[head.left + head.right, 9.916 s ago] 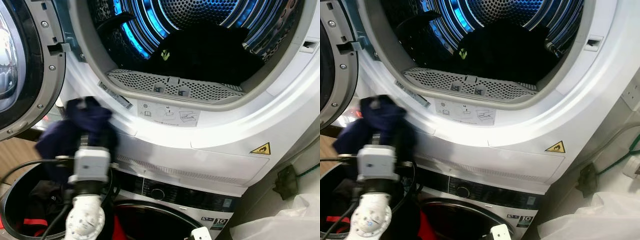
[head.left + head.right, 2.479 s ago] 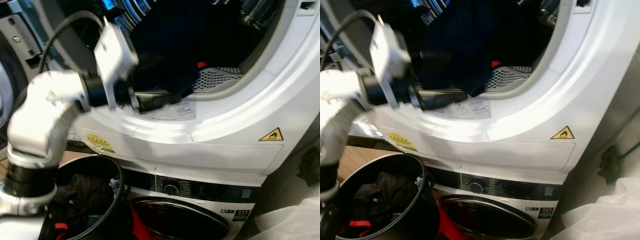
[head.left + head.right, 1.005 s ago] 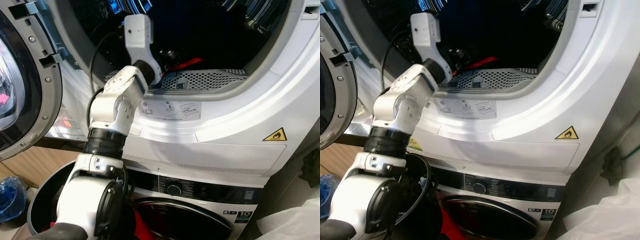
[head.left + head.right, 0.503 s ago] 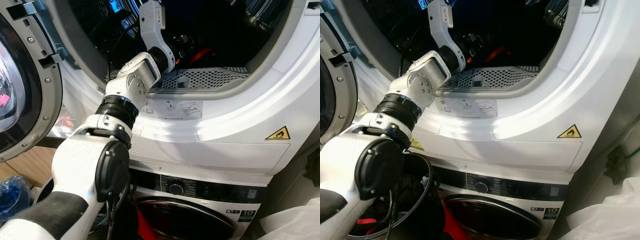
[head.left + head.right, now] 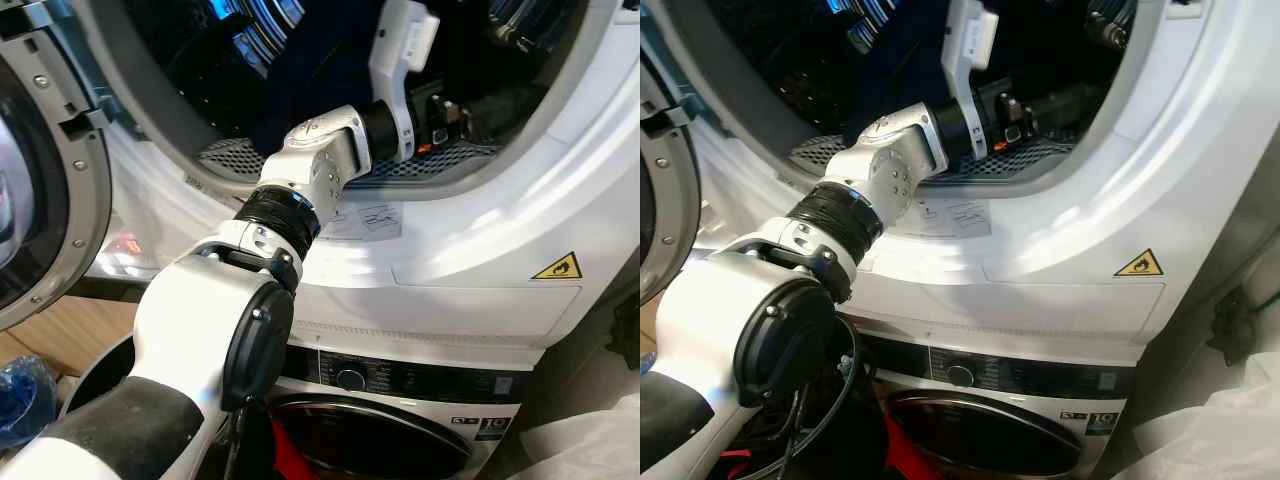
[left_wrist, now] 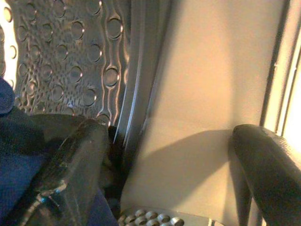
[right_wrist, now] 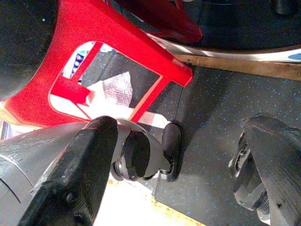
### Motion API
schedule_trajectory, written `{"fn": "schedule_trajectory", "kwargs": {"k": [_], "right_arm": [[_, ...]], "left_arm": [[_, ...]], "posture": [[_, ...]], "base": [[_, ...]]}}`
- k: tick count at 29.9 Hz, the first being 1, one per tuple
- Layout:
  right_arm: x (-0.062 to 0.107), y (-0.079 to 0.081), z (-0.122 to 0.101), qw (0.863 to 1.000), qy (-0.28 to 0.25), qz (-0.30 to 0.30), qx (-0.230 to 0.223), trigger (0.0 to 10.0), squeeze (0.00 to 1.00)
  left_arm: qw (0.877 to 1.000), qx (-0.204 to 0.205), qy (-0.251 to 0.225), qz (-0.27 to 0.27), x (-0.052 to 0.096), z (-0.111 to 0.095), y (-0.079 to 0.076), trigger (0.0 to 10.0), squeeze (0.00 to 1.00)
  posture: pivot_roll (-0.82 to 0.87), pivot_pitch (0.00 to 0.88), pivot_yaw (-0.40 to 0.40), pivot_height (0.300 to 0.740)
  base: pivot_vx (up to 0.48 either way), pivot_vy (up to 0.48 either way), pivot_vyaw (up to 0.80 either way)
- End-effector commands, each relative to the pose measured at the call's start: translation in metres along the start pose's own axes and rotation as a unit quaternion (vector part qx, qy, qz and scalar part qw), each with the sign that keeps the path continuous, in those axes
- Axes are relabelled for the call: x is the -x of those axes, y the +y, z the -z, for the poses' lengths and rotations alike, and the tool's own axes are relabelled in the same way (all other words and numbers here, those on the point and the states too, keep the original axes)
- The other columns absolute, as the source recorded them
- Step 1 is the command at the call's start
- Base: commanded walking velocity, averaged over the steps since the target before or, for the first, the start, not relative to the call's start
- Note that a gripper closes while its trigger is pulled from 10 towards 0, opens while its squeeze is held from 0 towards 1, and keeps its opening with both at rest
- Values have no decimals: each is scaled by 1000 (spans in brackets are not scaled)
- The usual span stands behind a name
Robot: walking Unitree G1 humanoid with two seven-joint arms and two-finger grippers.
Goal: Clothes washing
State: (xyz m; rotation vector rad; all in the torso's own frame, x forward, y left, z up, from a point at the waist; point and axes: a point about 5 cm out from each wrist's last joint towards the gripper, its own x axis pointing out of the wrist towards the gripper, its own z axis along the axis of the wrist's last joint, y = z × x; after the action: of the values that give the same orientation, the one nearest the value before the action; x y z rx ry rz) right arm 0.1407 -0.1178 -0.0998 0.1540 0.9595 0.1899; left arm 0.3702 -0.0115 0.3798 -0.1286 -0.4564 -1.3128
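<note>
My left gripper (image 6: pixel 169 155), fingers spread wide and empty, sits inside the drum (image 6: pixel 70 61); dark cloth (image 6: pixel 19 155) beside one finger may snag on withdrawal.

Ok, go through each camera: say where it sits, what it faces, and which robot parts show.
Left eye, head: faces the dryer; left arm reaches into its drum.
Right eye, head: same scene, sharing the warning sticker.
Left wrist: inside the drum; left gripper open, dark clothes beside one finger.
Right wrist: faces the floor, red stool; right gripper open.

Red plastic stool (image 7: pixel 117 44), blue bag (image 5: pixel 22 397)
</note>
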Motion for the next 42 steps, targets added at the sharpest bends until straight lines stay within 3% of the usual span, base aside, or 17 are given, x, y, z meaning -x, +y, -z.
{"fn": "schedule_trajectory", "kwargs": {"k": [1,7,8,9,14,16,18,23,29,31,33,34,40,42], "right_arm": [[2,7,12,1000,20,-5,-7,10000,0],[1,7,11,1000,20,-6,-8,10000,0],[0,10,8,1000,18,-10,-10,10000,0],[-1,12,6,1000,16,-12,-11,10000,0],[-2,13,3,1000,13,-12,-14,10000,0],[-2,12,2,1000,12,-11,-14,10000,0],[-3,11,-1,1000,10,-11,-13,10000,0],[-4,10,-5,1000,6,-14,-5,10000,0],[-6,7,-12,1000,-1,-13,-5,10000,0],[-6,7,-13,1000,-2,-13,-4,10000,0],[-6,6,-17,1000,-4,-15,-3,10000,0],[-6,6,-17,1000,-4,-15,-3,10000,0],[-8,5,-25,1000,-16,-15,-3,10000,0],[-8,5,-27,1000,-18,-14,-2,10000,0]], "left_arm": [[999,-19,15,26,-4,-4,-4,10000,0],[999,-40,12,17,-3,-8,-1,10000,0],[990,-141,-2,16,19,-37,9,10000,0],[982,-187,0,31,32,-46,10,10000,0],[977,-210,4,43,64,-35,-4,10000,0],[978,-205,-8,44,70,-40,-12,10000,0],[977,-205,-33,59,82,-56,-34,10000,0],[972,-228,-20,45,97,-61,-51,10000,0],[967,-216,112,70,127,-31,-93,10000,0],[966,-217,126,66,129,-29,-95,10000,0],[951,-239,192,42,141,-11,-99,10000,0],[951,-239,192,42,141,-11,-99,10000,0],[941,-168,295,16,170,47,-120,10000,0],[930,-145,336,19,185,74,-129,10000,0]], "posture": [[-30,86,167,740],[-15,83,164,740],[21,51,171,740],[22,49,171,740],[30,22,166,740],[41,17,161,740],[72,14,150,740],[86,8,145,740],[116,4,128,740],[127,1,126,740],[138,0,125,740],[138,0,125,740],[139,0,124,740],[137,0,123,740]], "base": [[0,0,0],[0,0,0],[0,0,0],[0,0,0],[0,0,0],[0,0,0],[0,0,0],[0,0,0],[0,0,0],[0,0,0],[0,0,0],[0,0,0],[0,0,0],[0,0,0]]}}
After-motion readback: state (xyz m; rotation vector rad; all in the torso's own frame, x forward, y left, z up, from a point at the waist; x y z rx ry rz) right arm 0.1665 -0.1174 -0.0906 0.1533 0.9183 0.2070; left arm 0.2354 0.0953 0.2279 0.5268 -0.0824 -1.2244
